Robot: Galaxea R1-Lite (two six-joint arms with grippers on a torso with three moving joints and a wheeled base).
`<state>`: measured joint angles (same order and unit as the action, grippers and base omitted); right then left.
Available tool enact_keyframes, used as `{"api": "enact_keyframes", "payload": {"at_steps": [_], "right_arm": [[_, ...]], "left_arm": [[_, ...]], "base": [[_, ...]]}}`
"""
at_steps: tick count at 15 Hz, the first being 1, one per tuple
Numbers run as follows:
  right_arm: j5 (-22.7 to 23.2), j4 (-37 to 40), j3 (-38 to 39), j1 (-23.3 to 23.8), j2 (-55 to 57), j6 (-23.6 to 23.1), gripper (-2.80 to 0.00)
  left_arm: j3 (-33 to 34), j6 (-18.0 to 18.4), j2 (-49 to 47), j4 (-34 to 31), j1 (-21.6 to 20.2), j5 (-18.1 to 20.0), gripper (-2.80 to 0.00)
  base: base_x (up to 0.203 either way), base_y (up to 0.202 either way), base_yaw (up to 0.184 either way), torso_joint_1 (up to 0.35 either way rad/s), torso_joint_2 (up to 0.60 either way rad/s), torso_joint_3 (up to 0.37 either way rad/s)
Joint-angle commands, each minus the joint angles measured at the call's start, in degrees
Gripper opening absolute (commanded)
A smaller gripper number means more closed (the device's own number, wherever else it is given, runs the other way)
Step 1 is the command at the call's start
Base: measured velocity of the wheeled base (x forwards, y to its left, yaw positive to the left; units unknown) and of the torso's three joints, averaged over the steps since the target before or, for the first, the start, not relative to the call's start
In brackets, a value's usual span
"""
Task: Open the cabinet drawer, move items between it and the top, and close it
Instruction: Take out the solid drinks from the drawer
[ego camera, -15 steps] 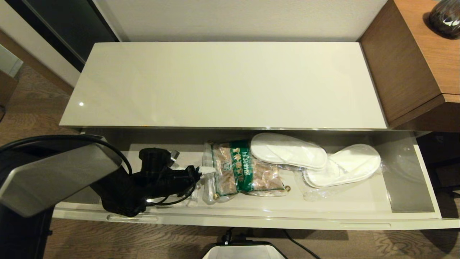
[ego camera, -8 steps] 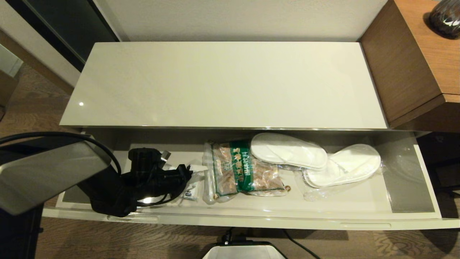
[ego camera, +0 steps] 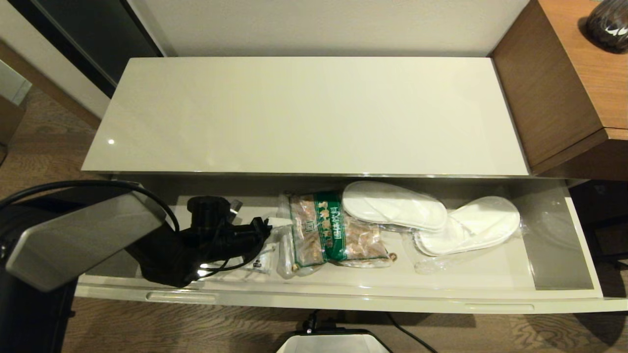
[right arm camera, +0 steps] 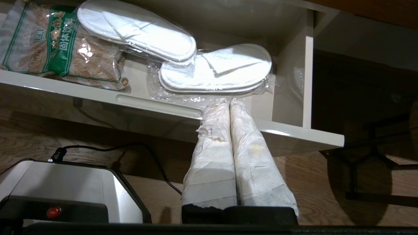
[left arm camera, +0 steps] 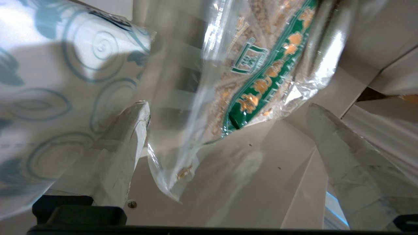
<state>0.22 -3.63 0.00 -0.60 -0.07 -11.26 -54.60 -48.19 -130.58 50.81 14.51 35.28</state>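
Observation:
The cabinet drawer [ego camera: 343, 300] stands pulled out below the bare top [ego camera: 304, 113]. Inside it lie the snack bag [ego camera: 328, 228] with its green band and two wrapped white slippers [ego camera: 392, 205]. My left gripper [ego camera: 271, 229] is low in the drawer's left part, open. It sits over the patterned tissue pack [left arm camera: 49, 98], which is mostly hidden under it in the head view. In the left wrist view the snack bag's [left arm camera: 267, 65] clear end reaches between the spread fingers [left arm camera: 130, 137]. My right gripper [right arm camera: 227, 101] hangs shut and empty in front of the drawer front [right arm camera: 156, 102].
A taller brown wooden unit [ego camera: 564, 88] with a dark vase [ego camera: 608, 24] stands on the right. My own base [right arm camera: 65, 192] and a black cable [right arm camera: 156, 169] lie on the wood floor below the drawer. The drawer's right end [ego camera: 554, 245] holds nothing.
My left gripper swung left half a second ago and has come back right to the snack bag's end, still open. The right arm has not moved.

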Motion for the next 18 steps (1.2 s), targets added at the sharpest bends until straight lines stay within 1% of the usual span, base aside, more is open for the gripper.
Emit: {"api": "enact_keyframes", "payload": {"at_steps": [1, 5, 9, 14, 16, 17, 18], "right_arm": [[0.0, -0.1, 0.1, 0.0, -1.2, -0.1, -2.8], [0.0, 0.0, 0.1, 0.0, -1.2, -0.1, -2.8], [0.0, -0.1, 0.1, 0.0, -1.2, -0.1, -2.8], [0.0, 0.0, 0.1, 0.0, -1.2, -0.1, -2.8], [0.0, -0.1, 0.1, 0.0, -1.2, -0.1, -2.8], [0.0, -0.1, 0.1, 0.0, -1.2, -0.1, -2.8], [0.0, 0.0, 0.1, 0.0, -1.2, -0.1, -2.8]], "left_arm": [[-0.9, -0.3, -1.5, 0.3, 1.5, -0.1, 0.0], [-1.7, -0.2, -2.5, 0.3, 1.7, -1.4, 0.0], [-1.9, -0.2, -2.5, 0.3, 3.9, -1.7, 0.0], [-2.1, -0.1, -3.0, 0.0, 5.6, -5.7, 0.0], [-1.9, 0.3, -3.0, -0.3, 7.1, -7.7, 0.0], [-1.9, 0.3, -3.0, -0.3, 7.1, -7.7, 0.0], [-2.1, 0.4, -3.0, -0.9, 7.6, -9.2, 0.0]], "base": [[0.0, 0.0, 0.0, 0.0, 0.0, 0.0], [0.0, 0.0, 0.0, 0.0, 0.0, 0.0], [0.0, 0.0, 0.0, 0.0, 0.0, 0.0], [0.0, 0.0, 0.0, 0.0, 0.0, 0.0], [0.0, 0.0, 0.0, 0.0, 0.0, 0.0], [0.0, 0.0, 0.0, 0.0, 0.0, 0.0], [0.0, 0.0, 0.0, 0.0, 0.0, 0.0]]}}
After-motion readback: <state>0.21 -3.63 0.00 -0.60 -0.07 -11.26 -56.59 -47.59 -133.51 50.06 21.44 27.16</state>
